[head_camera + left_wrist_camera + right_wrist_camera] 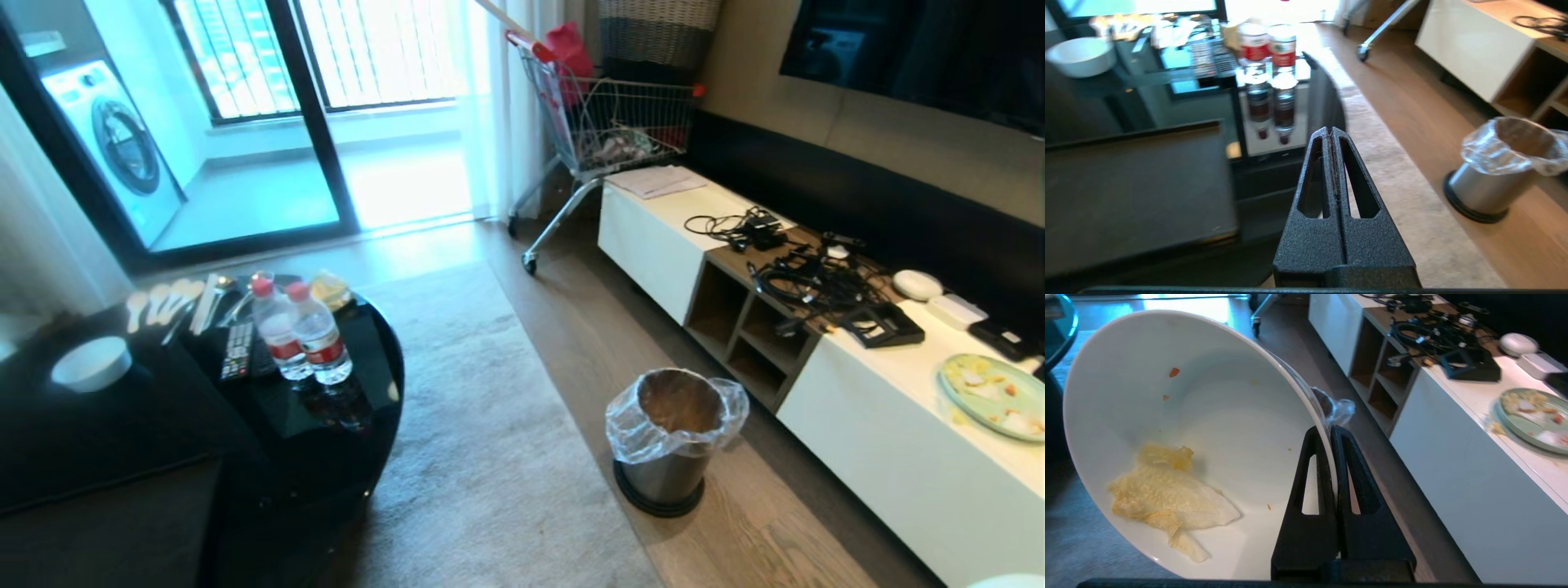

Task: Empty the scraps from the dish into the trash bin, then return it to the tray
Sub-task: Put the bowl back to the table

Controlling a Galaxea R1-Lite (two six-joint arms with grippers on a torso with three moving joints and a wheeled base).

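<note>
With the right gripper (1330, 430) clamped on the rim of the dish (1208, 428), scraps (1167, 498) beside its fingers, it should tip only above the trash bin (673, 437); the left gripper (1331, 131) is pressed together.

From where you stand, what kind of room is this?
Probably a home living room: a glossy black coffee table on a rug, a low white media cabinet, and a washing machine beyond the glass door.

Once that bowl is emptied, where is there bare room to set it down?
The black tray is bare, bordered by the small white bowl and the bottles. The cabinet top has a patch between the cables and the green plate; elsewhere is crowded.
</note>
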